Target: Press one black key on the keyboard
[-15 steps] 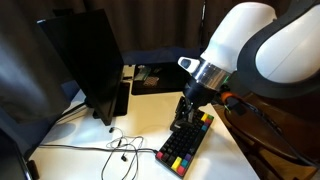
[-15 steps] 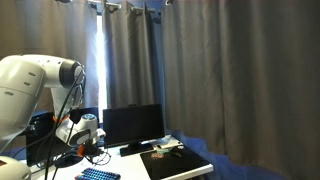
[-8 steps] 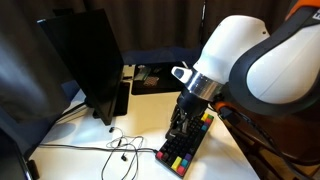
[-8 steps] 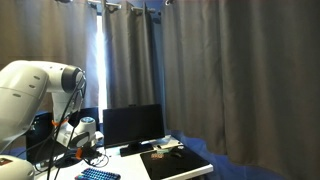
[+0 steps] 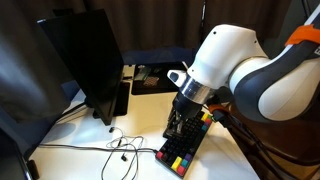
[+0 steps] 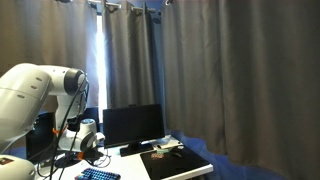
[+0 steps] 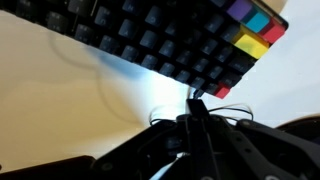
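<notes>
The keyboard (image 5: 186, 146) is black with red, yellow, green and blue keys at its near end. It lies on the white table (image 5: 140, 115) and also shows in the other exterior view (image 6: 98, 175). My gripper (image 5: 180, 124) hangs low by the edge of the keyboard's near half. In the wrist view the keyboard (image 7: 160, 40) fills the top of the frame, with its coloured keys at the upper right. The gripper (image 7: 197, 104) is shut, its fingers pressed into one narrow tip by the keyboard's edge near a red key. I cannot tell whether it touches a key.
A dark monitor (image 5: 85, 60) stands at the table's left, also in the other exterior view (image 6: 133, 126). A thin cable with earphones (image 5: 120, 150) lies in front of it. A flat black mat (image 6: 175, 160) with small items lies further along. Dark curtains hang behind.
The arm has come down and shifted a little to the left over the keyboard, bringing the gripper closer to the keys. The keyboard has not moved.
</notes>
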